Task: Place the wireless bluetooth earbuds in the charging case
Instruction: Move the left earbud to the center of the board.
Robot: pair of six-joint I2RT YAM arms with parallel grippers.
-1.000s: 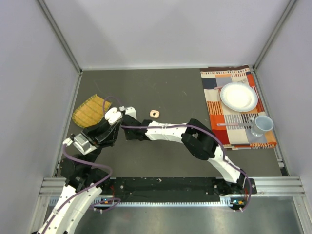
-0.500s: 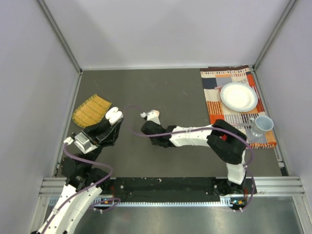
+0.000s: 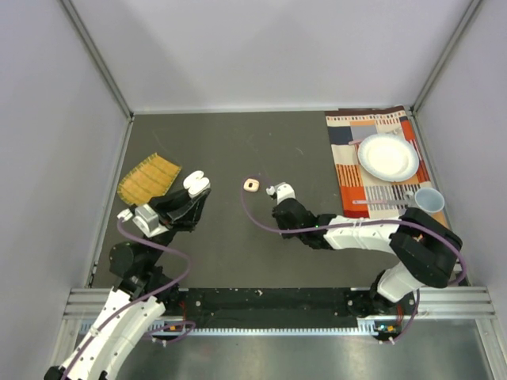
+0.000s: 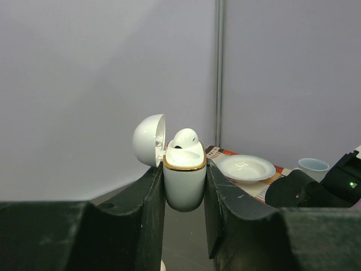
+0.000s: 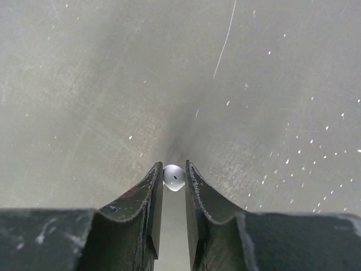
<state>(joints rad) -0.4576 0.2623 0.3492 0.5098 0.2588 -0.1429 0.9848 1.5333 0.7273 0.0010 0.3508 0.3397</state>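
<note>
My left gripper (image 3: 196, 187) is shut on the open white charging case (image 3: 197, 183) and holds it above the table. In the left wrist view the case (image 4: 184, 183) has a gold rim, its lid is tipped back to the left, and one white earbud (image 4: 185, 138) sits in it. My right gripper (image 3: 275, 190), right of the case, is shut on another white earbud (image 5: 174, 176) pinched at its fingertips above the bare table. A small peach-pink object (image 3: 251, 184) lies on the table between the two grippers; it is too small to tell what it is.
A yellow woven mat (image 3: 147, 179) lies at the left. A patterned cloth (image 3: 356, 134) at the right carries a white plate (image 3: 387, 156), a cup (image 3: 428, 201) and cutlery (image 3: 379, 203). Grey walls close in three sides.
My right gripper has swung from beside the case to the right, past the peach-pink object, with the white earbud in it. My left gripper has shifted slightly right with the case.
</note>
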